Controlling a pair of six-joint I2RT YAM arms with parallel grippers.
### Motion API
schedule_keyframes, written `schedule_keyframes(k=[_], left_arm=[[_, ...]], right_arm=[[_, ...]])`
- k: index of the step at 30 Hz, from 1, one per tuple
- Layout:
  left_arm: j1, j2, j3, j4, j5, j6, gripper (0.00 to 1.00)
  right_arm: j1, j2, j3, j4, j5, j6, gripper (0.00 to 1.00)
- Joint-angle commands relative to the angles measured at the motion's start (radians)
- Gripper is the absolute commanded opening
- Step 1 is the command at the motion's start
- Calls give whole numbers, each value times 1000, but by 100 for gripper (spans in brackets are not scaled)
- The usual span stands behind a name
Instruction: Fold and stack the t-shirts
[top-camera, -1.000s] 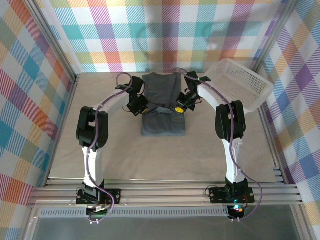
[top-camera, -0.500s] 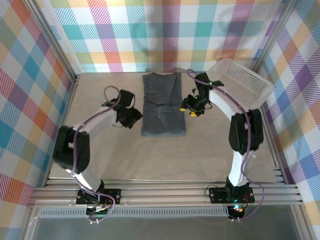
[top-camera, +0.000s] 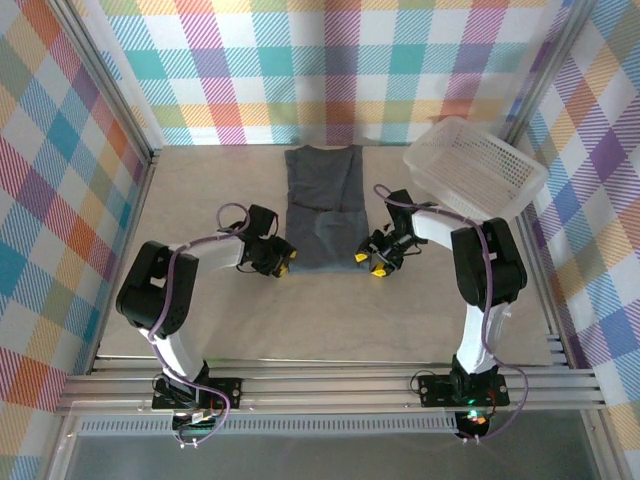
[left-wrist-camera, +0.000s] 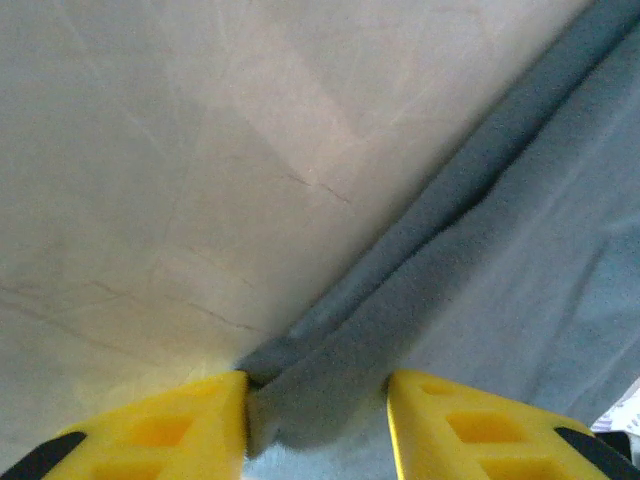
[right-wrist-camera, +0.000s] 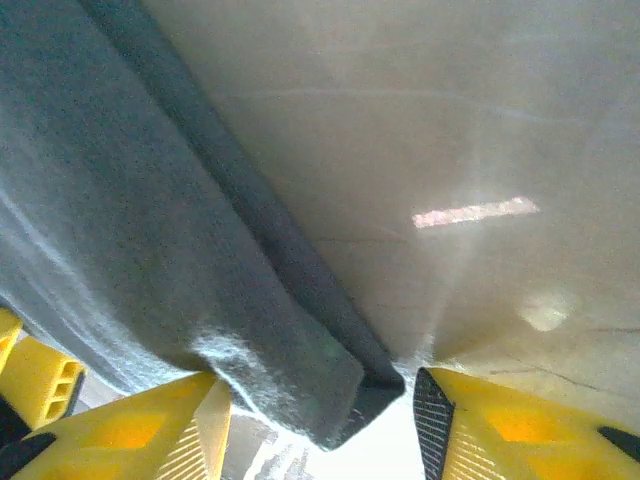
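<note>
The dark slate blue-grey t-shirt (top-camera: 326, 205) lies flat on the table as a long folded strip, collar end toward the back wall. My left gripper (top-camera: 284, 266) is low at its near left corner. In the left wrist view the shirt's layered corner (left-wrist-camera: 330, 400) sits between the yellow fingers (left-wrist-camera: 160, 430), and the left gripper (left-wrist-camera: 315, 432) is open. My right gripper (top-camera: 376, 264) is at the near right corner. There the folded corner (right-wrist-camera: 300, 380) lies inside the open right gripper (right-wrist-camera: 320, 425), whose fingers (right-wrist-camera: 500, 425) stand apart from the cloth.
A white lattice basket (top-camera: 478, 166) rests tilted against the back right corner, just behind the right arm. Metal frame posts and checked curtain walls enclose the beige table (top-camera: 330, 320). Bare tabletop stretches in front of the shirt.
Both grippers left the shirt's middle, swung out to its sides, then came down toward me to its near corners. The shirt has stayed put.
</note>
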Motion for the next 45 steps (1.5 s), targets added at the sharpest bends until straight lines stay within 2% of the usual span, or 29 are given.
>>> schedule_keyframes(k=[1,4,8,12,14,15,17,21,26,31,34,38,45], left_arm=[[-22,55,33,4,24,-11,38],[-29,75,72,-44,6,14,33],[-31,72,115,-134,-28,60,22],[-31,29,130,-211,-70,94,19],[-31,10,123,-227,-77,104,9],[-30,2,120,-236,-79,109,4],[-30,-16,119,-236,-74,120,0],[-30,-41,134,-264,-36,161,0],[-40,-88,101,-301,63,221,0],[-76,-205,28,-358,135,268,0],[-88,-316,-23,-380,156,228,0],[-93,-474,-16,-435,119,148,0],[-88,-602,52,-489,76,20,0]], right_arm=[[3,28,28,20,-33,21,51],[4,48,39,29,-39,22,43],[4,72,77,19,-27,20,23],[4,66,114,-27,22,-9,7],[4,61,121,-41,33,-21,0],[4,56,123,-46,35,-26,0],[4,38,121,-47,37,-31,0],[8,-17,115,-70,36,-68,0],[25,-110,57,-110,-9,-116,0],[66,-244,-30,-161,-54,-121,0],[88,-339,-62,-195,-73,-92,0],[92,-438,-23,-272,-51,-61,0],[91,-420,201,-434,-69,-25,0]])
